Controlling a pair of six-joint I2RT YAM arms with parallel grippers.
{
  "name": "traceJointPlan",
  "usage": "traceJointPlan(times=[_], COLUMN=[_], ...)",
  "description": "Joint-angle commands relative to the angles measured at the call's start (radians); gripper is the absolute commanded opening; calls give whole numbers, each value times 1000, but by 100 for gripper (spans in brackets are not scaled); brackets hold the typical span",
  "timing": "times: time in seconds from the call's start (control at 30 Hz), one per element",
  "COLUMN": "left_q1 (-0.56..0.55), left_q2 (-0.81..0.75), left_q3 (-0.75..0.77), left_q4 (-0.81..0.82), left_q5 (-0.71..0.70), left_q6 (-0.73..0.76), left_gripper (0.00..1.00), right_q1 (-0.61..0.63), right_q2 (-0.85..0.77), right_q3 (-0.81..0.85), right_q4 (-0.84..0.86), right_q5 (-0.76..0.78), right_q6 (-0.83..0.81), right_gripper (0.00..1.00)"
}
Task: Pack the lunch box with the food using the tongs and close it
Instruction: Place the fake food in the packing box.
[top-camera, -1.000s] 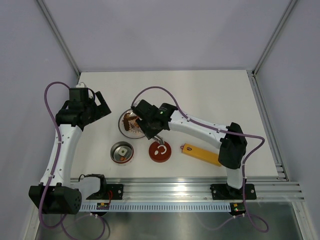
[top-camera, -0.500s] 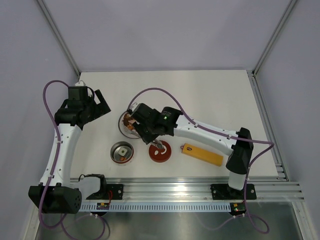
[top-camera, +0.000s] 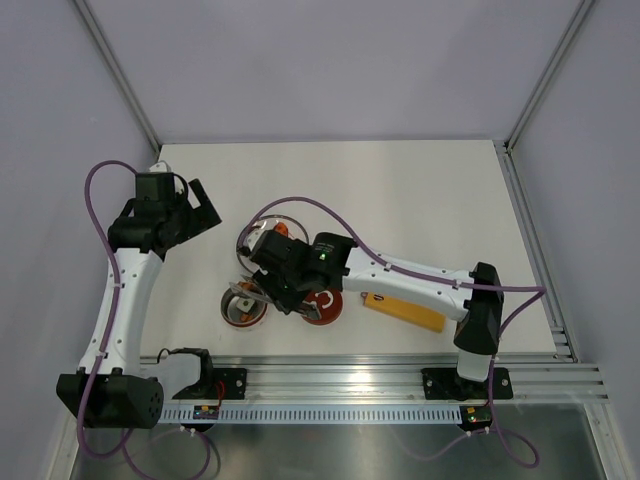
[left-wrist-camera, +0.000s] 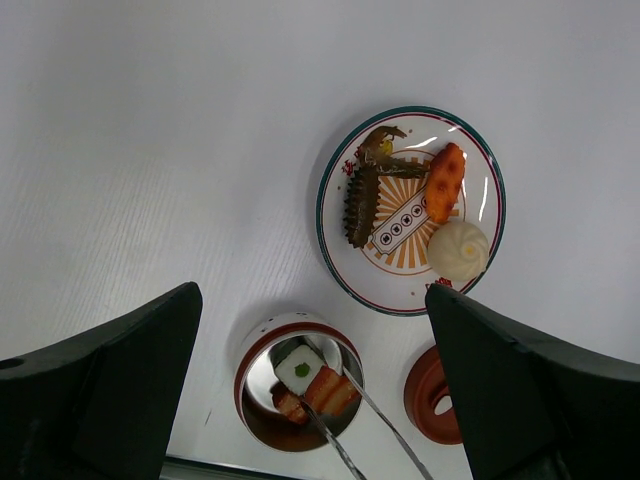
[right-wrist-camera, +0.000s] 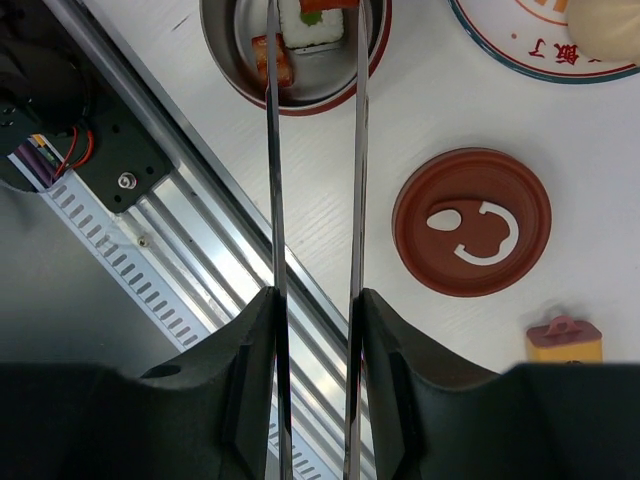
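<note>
While the right gripper hangs over the table, its two fingers press from outside on the arms of the tongs and pinch them partway together. The tongs reach into the lunch box, which stands open near the table's near edge, left of the middle. Food already lies in it: a white piece with a green dot and an orange-red piece. The tong tips sit on either side of the orange-red piece, but I cannot tell whether they actually grip it.

Just to the right of the box, not touching it, the dark-red lid lies flat with its white curl mark up. Further right along the near edge lies a yellow-orange bar.

Behind the box stands the plate, which carries a long brown piece, an orange piece and a cream-white bun.

Farthest back, by the left edge, the left gripper hovers above the table, spread wide and holding nothing.
</note>
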Motion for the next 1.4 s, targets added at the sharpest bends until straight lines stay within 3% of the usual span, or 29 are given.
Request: traceJointPlan(times=[0.0, 0.57, 0.97, 1.37], left_q1=[7, 7, 7, 7], left_q2=[-39, -56, -45, -48], left_q3=[48, -2, -7, -7], left_q4=[10, 17, 23, 26], left_q5=[14, 11, 8, 7], left_q6=[5, -4, -4, -13], left_gripper=[99, 99, 99, 99], right_q1=[12, 15, 18, 16], right_q2=[5, 86, 89, 45], right_q3=[29, 54, 68, 81], right_q4=[8, 36, 45, 53], right_q5=[-24, -54, -38, 5], right_q6=[0, -29, -31, -37], right_gripper=[22, 29, 54, 54])
